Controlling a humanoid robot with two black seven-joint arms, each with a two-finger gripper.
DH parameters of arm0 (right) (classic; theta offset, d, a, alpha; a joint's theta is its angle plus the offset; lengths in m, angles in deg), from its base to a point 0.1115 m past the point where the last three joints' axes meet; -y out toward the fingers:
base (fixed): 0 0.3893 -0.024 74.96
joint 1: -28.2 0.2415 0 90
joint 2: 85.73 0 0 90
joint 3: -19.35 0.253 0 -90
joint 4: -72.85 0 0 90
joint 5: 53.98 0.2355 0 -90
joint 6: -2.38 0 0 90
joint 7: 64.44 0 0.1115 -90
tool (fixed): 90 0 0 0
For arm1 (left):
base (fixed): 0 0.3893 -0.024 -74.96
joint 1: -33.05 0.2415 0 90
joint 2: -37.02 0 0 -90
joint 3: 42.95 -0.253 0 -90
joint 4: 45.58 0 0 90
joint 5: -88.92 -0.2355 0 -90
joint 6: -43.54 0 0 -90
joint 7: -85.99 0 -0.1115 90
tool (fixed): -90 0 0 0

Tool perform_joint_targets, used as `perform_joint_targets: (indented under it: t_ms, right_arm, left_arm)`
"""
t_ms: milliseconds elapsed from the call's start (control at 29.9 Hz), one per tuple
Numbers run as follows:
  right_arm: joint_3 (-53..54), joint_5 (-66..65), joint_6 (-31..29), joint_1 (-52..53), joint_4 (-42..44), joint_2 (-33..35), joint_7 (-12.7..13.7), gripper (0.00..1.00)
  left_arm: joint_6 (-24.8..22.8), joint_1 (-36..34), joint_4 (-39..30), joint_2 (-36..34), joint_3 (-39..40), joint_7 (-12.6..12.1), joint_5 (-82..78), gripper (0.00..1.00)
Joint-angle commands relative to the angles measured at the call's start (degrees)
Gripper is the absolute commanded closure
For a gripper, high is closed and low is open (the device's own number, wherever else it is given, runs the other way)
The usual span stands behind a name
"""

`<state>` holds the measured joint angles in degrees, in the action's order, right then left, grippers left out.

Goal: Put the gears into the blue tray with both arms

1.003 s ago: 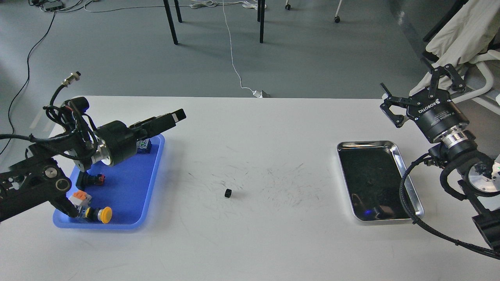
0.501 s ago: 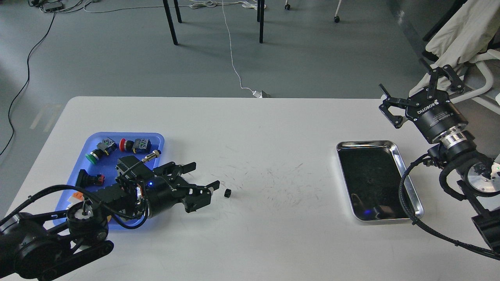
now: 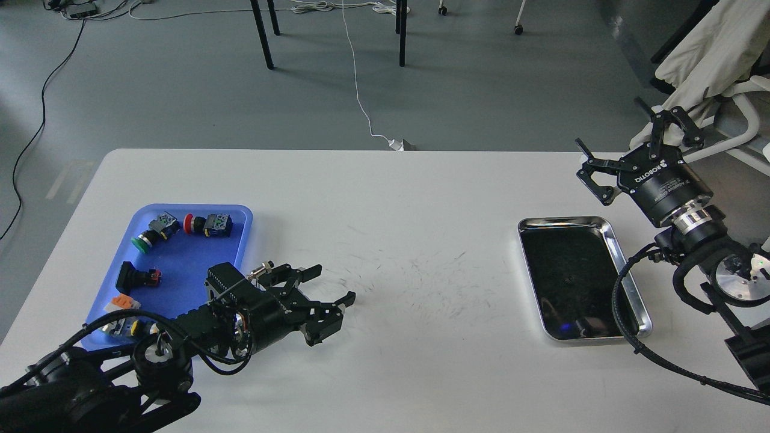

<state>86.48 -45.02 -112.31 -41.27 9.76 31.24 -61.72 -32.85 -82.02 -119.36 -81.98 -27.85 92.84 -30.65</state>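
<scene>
The blue tray lies at the left of the white table with several colour-capped push-buttons in it. My left gripper reaches low over the table just right of the tray and is open, its fingers spread. The loose gear that lay on the table is hidden at or behind its far fingertip. The steel tray at the right is empty. My right gripper hangs open above the table's far right corner, beyond the steel tray, with nothing in it.
Push-buttons with green, red and orange caps lie in the blue tray. Scuff marks cover the table's middle. A cloth-draped frame stands behind my right arm. Chair legs and cables are on the floor beyond the table.
My left arm swung down from above the blue tray to the table and slid right to the loose gear, which no longer shows. My right gripper shifted slightly down and left.
</scene>
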Motion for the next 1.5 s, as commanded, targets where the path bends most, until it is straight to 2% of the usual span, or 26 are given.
perform_joint_targets:
  t_ms: [0,167,301,401,468,568,635,835,1069,1237,1337,1470]
  right_arm:
    - [-0.07,0.00,0.00,-0.06,-0.10,0.02,0.00,0.03]
    - [-0.07,0.00,0.00,0.03,-0.11,0.19,0.00,0.03]
    - [-0.07,0.00,-0.18,0.03,-0.19,0.28,0.00,0.03]
    - [-0.07,0.00,-0.09,0.03,-0.63,0.28,0.00,0.03]
    - [-0.07,0.00,-0.18,0.03,-0.63,0.28,0.00,0.03]
    - [-0.07,0.00,-0.18,0.03,-0.63,0.28,0.00,0.03]
    - [-0.07,0.00,-0.09,0.03,-0.89,0.28,0.00,0.03]
    - [-0.07,0.00,-0.09,0.03,-1.16,0.37,0.00,0.03]
    - [0.02,0.00,0.00,0.12,-1.51,0.45,0.00,0.03]
    - [0.02,0.00,0.00,0.12,-1.51,0.46,0.00,0.03]
    - [0.02,0.00,0.08,0.12,-1.51,0.46,0.00,0.03]
    - [-0.07,0.00,0.00,0.12,-1.51,0.89,0.00,0.03]
  left_arm:
    - [0.01,0.20,1.09,2.02,-0.07,0.00,-0.57,0.14]
    - [0.01,0.29,3.73,3.95,-0.24,0.00,-2.68,0.24]
    - [0.01,0.55,5.31,4.48,-0.33,0.00,-3.47,0.39]
    - [0.01,0.55,6.19,4.48,-0.42,0.00,-4.96,0.59]
    - [0.09,0.64,6.19,4.31,-0.60,0.35,-5.14,0.62]
    - [0.09,1.78,6.19,4.13,-0.42,0.61,-5.23,0.84]
    - [0.27,1.96,6.11,3.96,-0.33,0.61,-5.23,0.94]
    - [2.55,2.13,5.67,2.20,-0.07,0.70,-5.15,0.98]
    - [4.49,1.87,1.10,-5.87,3.79,1.14,-3.65,0.98]
    - [6.24,1.87,-1.72,-14.66,4.59,2.46,1.26,0.98]
    - [7.91,2.31,-1.63,-18.62,4.06,4.21,3.37,0.98]
    - [10.11,6.78,0.30,-21.44,3.88,5.36,5.66,0.97]
